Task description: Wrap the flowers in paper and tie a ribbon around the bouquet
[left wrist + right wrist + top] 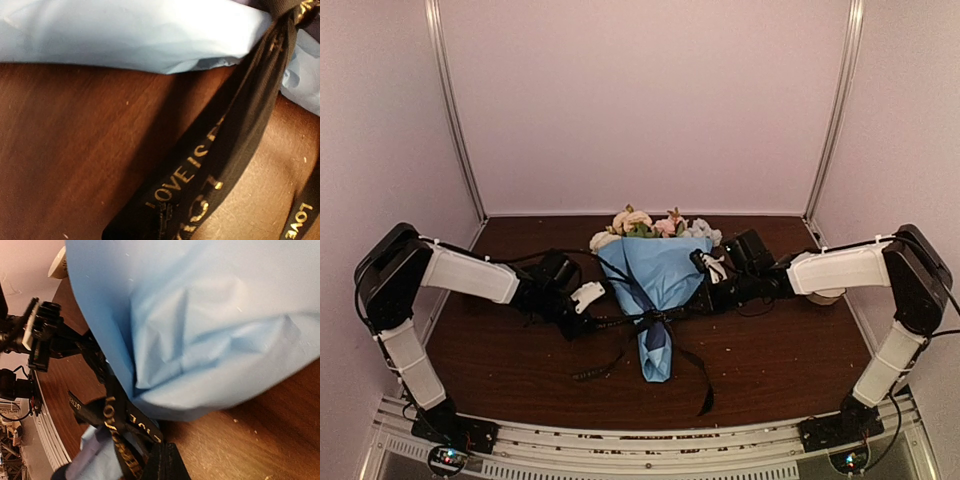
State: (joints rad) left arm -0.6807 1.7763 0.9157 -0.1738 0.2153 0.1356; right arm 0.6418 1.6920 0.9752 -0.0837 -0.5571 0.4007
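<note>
The bouquet lies in the middle of the table, a blue paper cone with the flowers at its far end. The black ribbon with gold lettering crosses the narrow part of the cone, and its tails trail toward the front edge. My left gripper is just left of the cone; in the left wrist view the ribbon runs taut into its jaws, which look shut on it. Just right of the cone, my right gripper has its fingers pressed together on the ribbon.
A pale round object sits at the right side of the table, partly under the right arm. Enclosure walls stand behind and to both sides. A metal rail runs along the front edge. Loose ribbon tails lie on the wood in front of the cone.
</note>
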